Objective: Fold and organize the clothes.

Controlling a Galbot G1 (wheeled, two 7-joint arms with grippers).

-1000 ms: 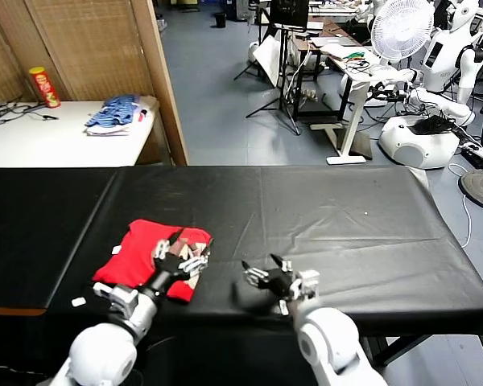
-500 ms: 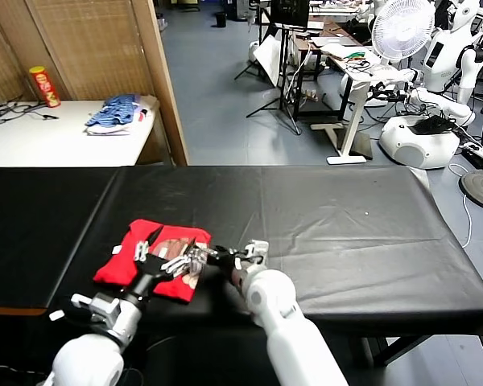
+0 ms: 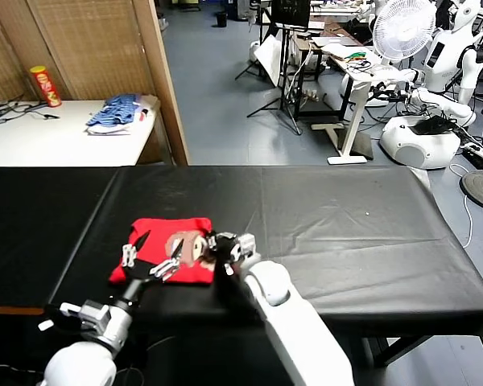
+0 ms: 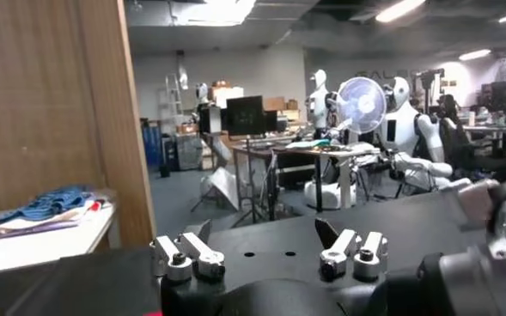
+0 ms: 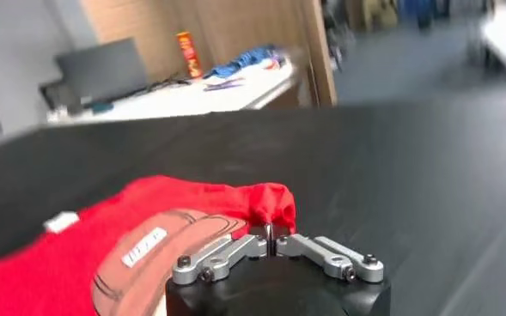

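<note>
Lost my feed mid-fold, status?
Right gripper shut on red T-shirt edge. Left gripper open, over the shirt. Shirt partly folded, print up, on black table. Nothing in the way.

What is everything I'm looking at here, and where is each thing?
T-shirt: one, red with a brown print, folded on the near left of the table.
Table: one, black cover, in front of the robot.
Fabric pile: one, blue and white, on the white side table far left.
Can: one, red and yellow, same side table.
Fan: one, white, far right.
Other robots: white, far right.
Left pincer: open, over the shirt.
Right pincer: shut on the shirt's right edge.
</note>
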